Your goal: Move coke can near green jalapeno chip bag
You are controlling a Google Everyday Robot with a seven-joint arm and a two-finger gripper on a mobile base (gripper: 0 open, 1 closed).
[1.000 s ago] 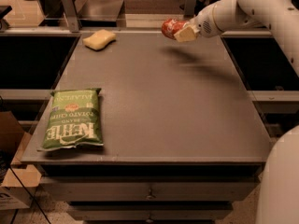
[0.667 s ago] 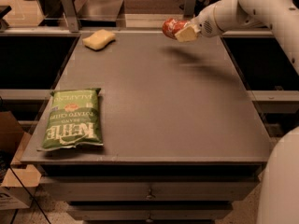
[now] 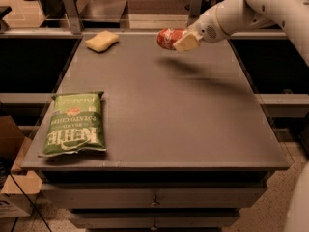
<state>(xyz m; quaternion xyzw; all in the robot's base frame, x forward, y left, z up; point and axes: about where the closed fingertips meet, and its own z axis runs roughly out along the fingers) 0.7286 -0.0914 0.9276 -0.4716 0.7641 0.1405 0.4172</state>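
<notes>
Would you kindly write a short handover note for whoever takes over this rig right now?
Hand: shut on the coke can, holding it on its side in the air above the far part of the table, right of centre.
Green jalapeno chip bag: lying flat at the near left corner of the table, well away from the can.
Yellow sponge: far left of the table, not part of the job.
Done: can grasped and lifted.
Left: carry the can to the near left, set it down beside the bag, then release.
</notes>
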